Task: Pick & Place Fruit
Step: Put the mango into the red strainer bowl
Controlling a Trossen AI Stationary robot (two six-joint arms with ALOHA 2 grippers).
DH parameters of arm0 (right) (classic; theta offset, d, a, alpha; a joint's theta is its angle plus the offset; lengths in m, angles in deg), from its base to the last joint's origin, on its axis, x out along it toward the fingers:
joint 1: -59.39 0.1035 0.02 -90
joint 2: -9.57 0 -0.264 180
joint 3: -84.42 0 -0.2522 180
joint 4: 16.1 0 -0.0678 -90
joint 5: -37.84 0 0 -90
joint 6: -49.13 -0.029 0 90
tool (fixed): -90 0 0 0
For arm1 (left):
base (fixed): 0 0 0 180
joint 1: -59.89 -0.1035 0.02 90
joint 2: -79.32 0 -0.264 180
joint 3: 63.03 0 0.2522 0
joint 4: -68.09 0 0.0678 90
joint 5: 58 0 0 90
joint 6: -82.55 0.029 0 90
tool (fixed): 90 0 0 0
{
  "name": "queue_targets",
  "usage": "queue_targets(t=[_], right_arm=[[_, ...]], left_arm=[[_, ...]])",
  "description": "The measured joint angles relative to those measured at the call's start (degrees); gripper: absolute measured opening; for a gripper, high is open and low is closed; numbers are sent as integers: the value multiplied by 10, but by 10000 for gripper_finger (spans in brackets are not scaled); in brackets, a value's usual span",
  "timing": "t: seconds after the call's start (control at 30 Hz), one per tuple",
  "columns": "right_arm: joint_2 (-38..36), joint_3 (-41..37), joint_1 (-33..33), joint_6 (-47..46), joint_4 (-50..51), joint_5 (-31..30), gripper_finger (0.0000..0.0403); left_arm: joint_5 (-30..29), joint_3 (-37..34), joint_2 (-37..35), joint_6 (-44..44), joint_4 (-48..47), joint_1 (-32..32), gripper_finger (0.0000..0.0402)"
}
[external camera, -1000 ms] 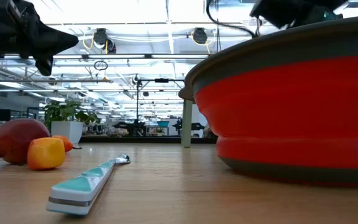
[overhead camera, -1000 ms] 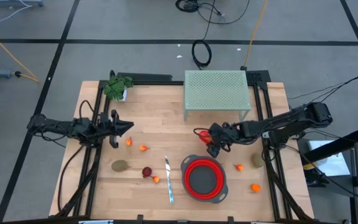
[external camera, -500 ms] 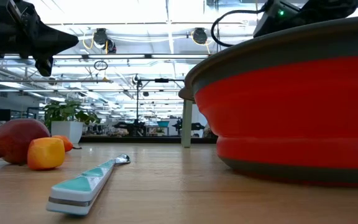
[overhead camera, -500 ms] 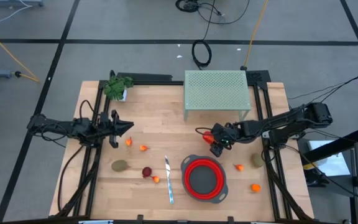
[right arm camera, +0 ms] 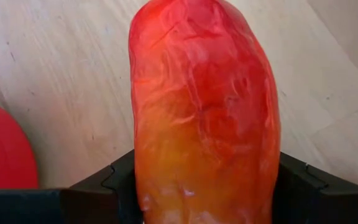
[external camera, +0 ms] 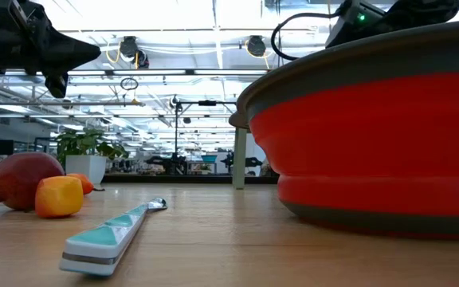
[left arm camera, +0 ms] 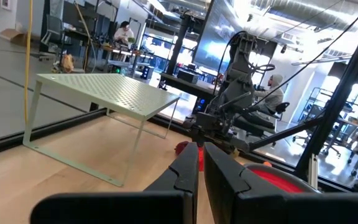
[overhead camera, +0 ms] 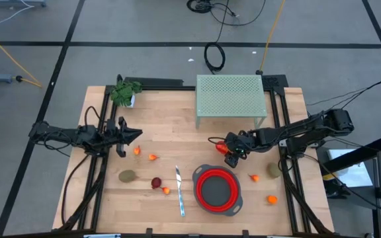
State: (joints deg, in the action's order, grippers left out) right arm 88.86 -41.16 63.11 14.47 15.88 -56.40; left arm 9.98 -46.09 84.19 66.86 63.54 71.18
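A long orange-red fruit piece [right arm camera: 207, 106] sits between the fingers of my right gripper [right arm camera: 207, 186], which stands just past the far rim of the red bowl [overhead camera: 217, 190] and slants down. In the high view the piece [overhead camera: 231, 158] shows red under that gripper [overhead camera: 231, 151]. Other fruit lie on the table: a kiwi-like oval [overhead camera: 127, 175], a dark red ball [overhead camera: 156, 182] and small orange bits [overhead camera: 166, 190]. My left gripper [overhead camera: 136, 135] hovers shut over the table's left part, holding nothing. My right gripper pinches the long piece by its two long sides near its back end [right arm camera: 166, 180], one finger [right arm camera: 114, 180] on each side. The fingers lie along the piece, slanting down from the table's right. Whether its far tip [right arm camera: 197, 12] touches the wood I cannot tell.
A pale green perforated rack [overhead camera: 230, 99] stands at the far edge and a green plant [overhead camera: 124, 92] at the far left corner. A slim knife [overhead camera: 179, 192] lies left of the bowl. Right of the bowl lie another oval [overhead camera: 273, 170] and orange bits [overhead camera: 271, 198].
My right gripper has shifted a little toward the table's right edge and sunk slightly, carrying the orange-red piece with it. Since half a second ago it has kept still.
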Motion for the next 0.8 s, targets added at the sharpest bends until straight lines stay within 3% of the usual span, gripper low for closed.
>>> queue_targets(t=[0.23, 0.5, 0.8], right_arm=[[0, 0, 0, -2, -9, 29, 236], [0, 0, 0, 10, -18, 11, 238], [0, 0, 0, 13, -33, 11, 285]], left_arm=[[0, 0, 0, 0, 0, 0, 24], [0, 0, 0, 0, 0, 0, 24], [0, 0, 0, 0, 0, 0, 24]])
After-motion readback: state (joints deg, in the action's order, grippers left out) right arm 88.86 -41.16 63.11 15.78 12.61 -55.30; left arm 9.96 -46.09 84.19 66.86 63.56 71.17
